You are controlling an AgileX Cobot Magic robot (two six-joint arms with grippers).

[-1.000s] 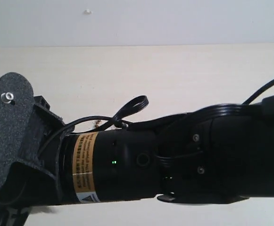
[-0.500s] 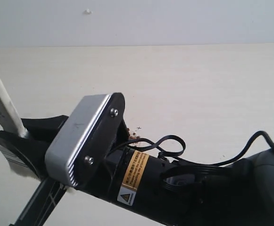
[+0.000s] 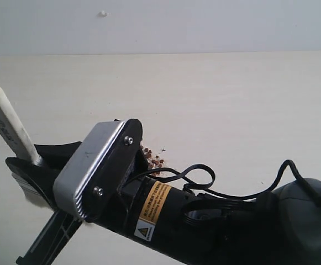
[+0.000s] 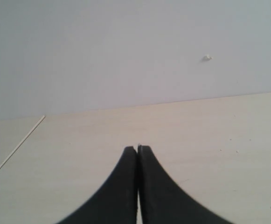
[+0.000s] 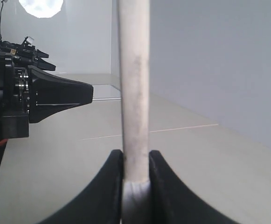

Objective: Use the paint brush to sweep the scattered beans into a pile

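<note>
The paint brush has a pale handle (image 3: pixel 5 127) that rises up and to the left out of my right gripper (image 3: pixel 36 165) at the lower left of the exterior view. The right wrist view shows that gripper (image 5: pixel 136 156) shut on the handle (image 5: pixel 134 93), just above the silver band (image 5: pixel 136 198). A whitish bit of bristles (image 3: pixel 34 197) shows below the fingers. A small cluster of reddish-brown beans (image 3: pixel 152 157) lies on the pale table (image 3: pixel 232 99), partly hidden behind my right arm. My left gripper (image 4: pixel 137 148) is shut on nothing above bare table.
My right arm (image 3: pixel 215 221), with its silver camera box (image 3: pixel 94 165) and cable loops (image 3: pixel 196 174), covers the lower part of the exterior view. The left arm's black body (image 5: pixel 56 95) shows beside the brush. A grey wall (image 3: pixel 204 25) backs the table.
My right arm has swung round from lying flat across the view and drawn back toward the lower right. The brush handle's end has come into view and more beans are uncovered.
</note>
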